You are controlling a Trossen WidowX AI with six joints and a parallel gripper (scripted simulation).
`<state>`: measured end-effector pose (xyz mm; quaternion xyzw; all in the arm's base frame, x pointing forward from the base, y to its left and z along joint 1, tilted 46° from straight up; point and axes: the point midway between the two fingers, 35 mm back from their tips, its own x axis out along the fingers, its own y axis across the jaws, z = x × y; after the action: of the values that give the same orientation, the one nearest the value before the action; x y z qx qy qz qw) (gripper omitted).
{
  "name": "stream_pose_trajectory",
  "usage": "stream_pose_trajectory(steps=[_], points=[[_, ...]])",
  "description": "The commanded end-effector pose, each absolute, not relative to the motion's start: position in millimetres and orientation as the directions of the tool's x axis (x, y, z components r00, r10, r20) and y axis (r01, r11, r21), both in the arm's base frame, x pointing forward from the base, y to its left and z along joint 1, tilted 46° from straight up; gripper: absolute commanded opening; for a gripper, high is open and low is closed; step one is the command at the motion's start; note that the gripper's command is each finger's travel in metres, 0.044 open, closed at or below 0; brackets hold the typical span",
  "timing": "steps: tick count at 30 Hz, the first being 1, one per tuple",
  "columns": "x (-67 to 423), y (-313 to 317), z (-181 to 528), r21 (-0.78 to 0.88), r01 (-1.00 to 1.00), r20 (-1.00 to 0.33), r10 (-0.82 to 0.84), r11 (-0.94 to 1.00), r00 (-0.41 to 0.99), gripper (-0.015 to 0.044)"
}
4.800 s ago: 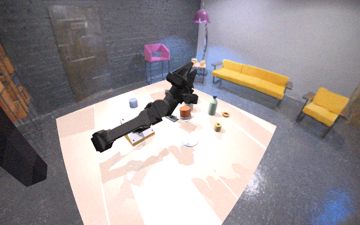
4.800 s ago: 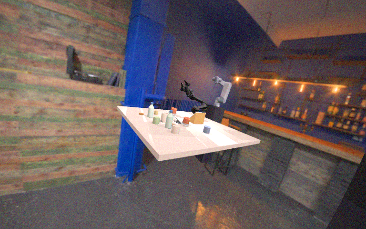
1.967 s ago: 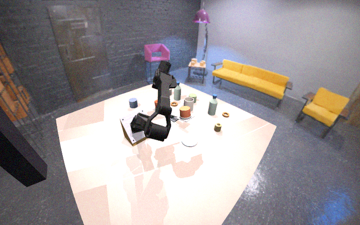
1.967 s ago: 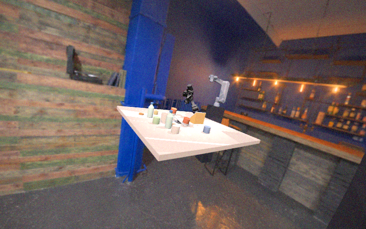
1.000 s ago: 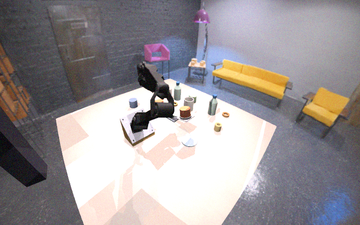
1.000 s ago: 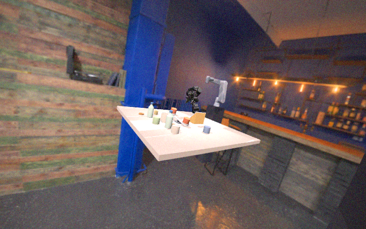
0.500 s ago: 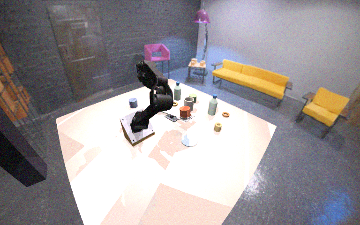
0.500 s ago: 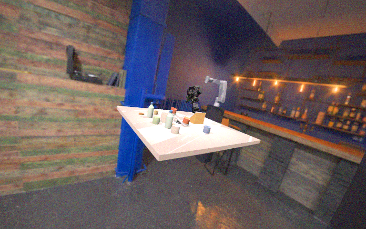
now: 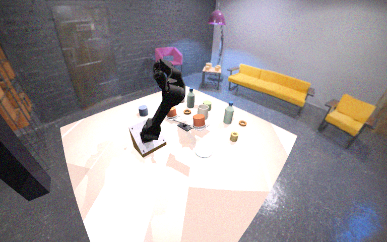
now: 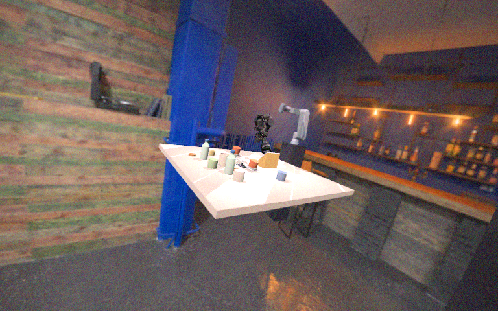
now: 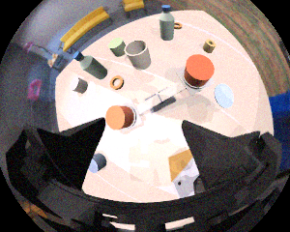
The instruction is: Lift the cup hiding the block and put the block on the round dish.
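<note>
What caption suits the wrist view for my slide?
Open black gripper high above two orange cups on a small balance, pale round dish nearby.

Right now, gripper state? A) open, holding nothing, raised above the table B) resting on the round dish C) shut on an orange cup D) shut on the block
A: the gripper has its fingers spread wide with nothing between them, well above the balance; both orange cups sit on its ends, and the round dish lies bare off to the side.
</note>
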<state>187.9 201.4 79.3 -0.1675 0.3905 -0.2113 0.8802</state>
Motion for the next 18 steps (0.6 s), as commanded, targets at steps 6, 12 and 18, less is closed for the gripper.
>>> stream_pose_trajectory(steps=[6, 12, 18], points=[[209, 213, 49, -0.328, 0.505, -0.654, -0.578, 0.798, 0.489, 0.044], [222, 218, 25, -0.247, 0.656, -0.678, -0.611, 0.714, 0.409, 0.044], [235, 219, 0, -0.172, 0.787, -0.696, -0.639, 0.592, 0.328, 0.044]])
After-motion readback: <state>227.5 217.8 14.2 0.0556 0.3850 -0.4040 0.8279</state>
